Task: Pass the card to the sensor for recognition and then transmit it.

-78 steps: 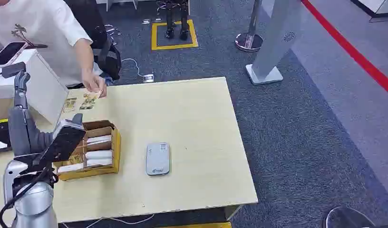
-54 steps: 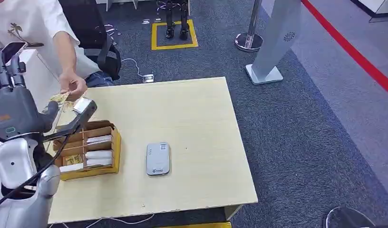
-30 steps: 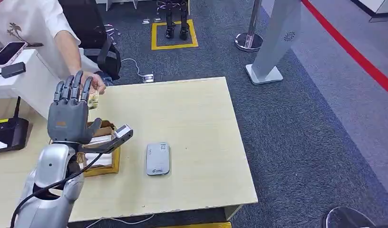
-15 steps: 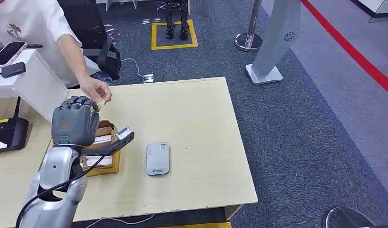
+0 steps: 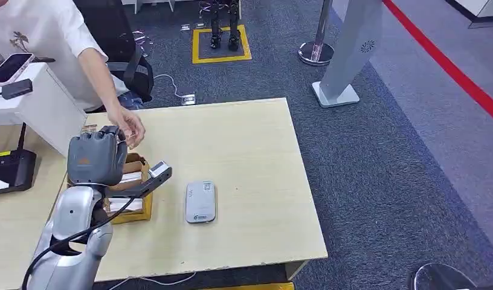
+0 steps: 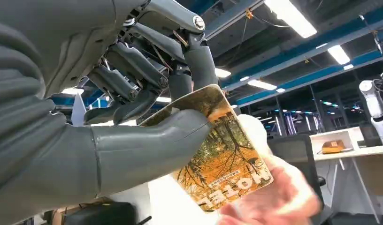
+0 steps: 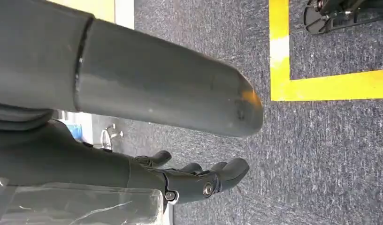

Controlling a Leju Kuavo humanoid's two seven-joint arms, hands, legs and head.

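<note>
Left wrist view: a glossy card printed with orange autumn trees and the word HOTEL (image 6: 222, 159) is being pinched between the thick thumb and the dark fingers (image 6: 199, 56) of the left hand (image 6: 133, 117). A person's hand (image 6: 269, 197), blurred, is touching the card's free end, so the handover is judged to be in progress; whether that hand is letting go cannot be told.

In the head view the left hand (image 5: 96, 158) is being held raised over the far-left part of the pale wooden table (image 5: 244, 151), fingers clenched, right against the person's hand (image 5: 128, 128). The card is being held high and left because that is where the person is reaching in from.

The grey rounded rectangular card sensor (image 5: 200, 202) is lying flat near the table's middle, to the right of the yellow-brown cardboard box of white cards (image 5: 130, 202). A flat face-up reader suggests the card is to be brought down over it.

Room: open tabletop is available right of and beyond the sensor. The box sits between the hand and the sensor, so its rim is the edge to be cleared. The table's near and right edges are well apart from the sensor.

Right wrist view: the right hand (image 7: 199, 180) is hanging over grey carpet, holding nothing, fingers loosely curled and apart.
</note>
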